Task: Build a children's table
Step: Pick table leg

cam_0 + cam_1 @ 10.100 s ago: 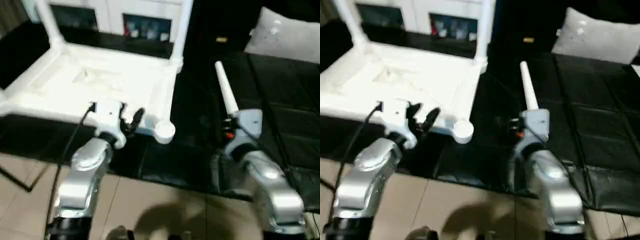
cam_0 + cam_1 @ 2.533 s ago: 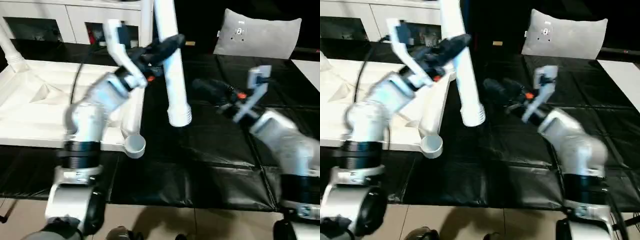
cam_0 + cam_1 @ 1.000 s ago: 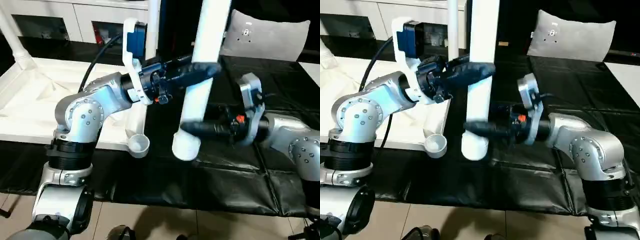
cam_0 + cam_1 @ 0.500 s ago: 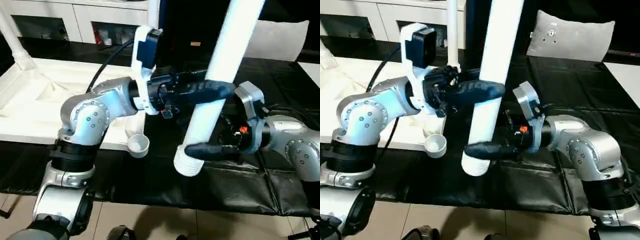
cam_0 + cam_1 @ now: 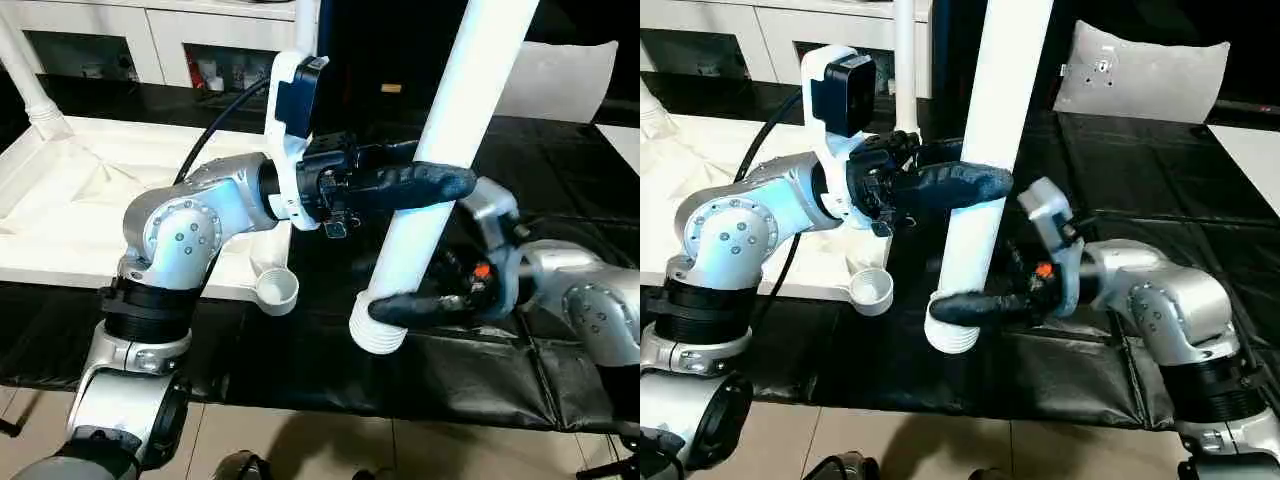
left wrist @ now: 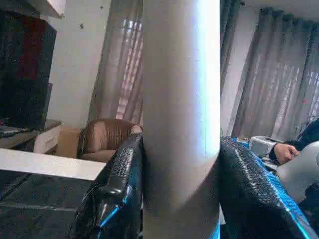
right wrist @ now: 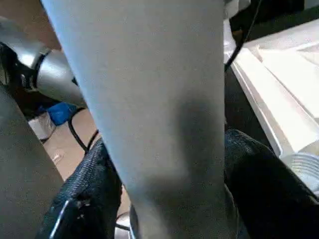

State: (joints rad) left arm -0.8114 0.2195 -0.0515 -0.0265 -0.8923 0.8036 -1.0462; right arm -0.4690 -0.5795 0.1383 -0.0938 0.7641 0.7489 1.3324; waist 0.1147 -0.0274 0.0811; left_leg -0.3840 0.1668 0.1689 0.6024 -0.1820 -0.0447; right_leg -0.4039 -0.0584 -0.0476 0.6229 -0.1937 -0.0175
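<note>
Two grippers are gripping one white leg (image 5: 430,190): the left gripper (image 5: 425,183) is clamped at mid-length, the right gripper (image 5: 405,308) is closing near the ribbed end. It is judged light, stiff and smooth. The empty corner socket (image 5: 277,291) is lying just beside, over open black mat (image 5: 450,370).

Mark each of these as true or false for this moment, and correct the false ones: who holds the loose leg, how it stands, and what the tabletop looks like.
1. The left gripper is clamped on the loose table leg. True.
2. The leg lies flat on the black mat. False: it is held up in the air, tilted.
3. The right gripper has its fingers around the leg's ribbed lower end. True.
4. The corner socket nearest the robot already has a leg in it. False: it is empty.
5. The tabletop lies underside up. True.
</note>
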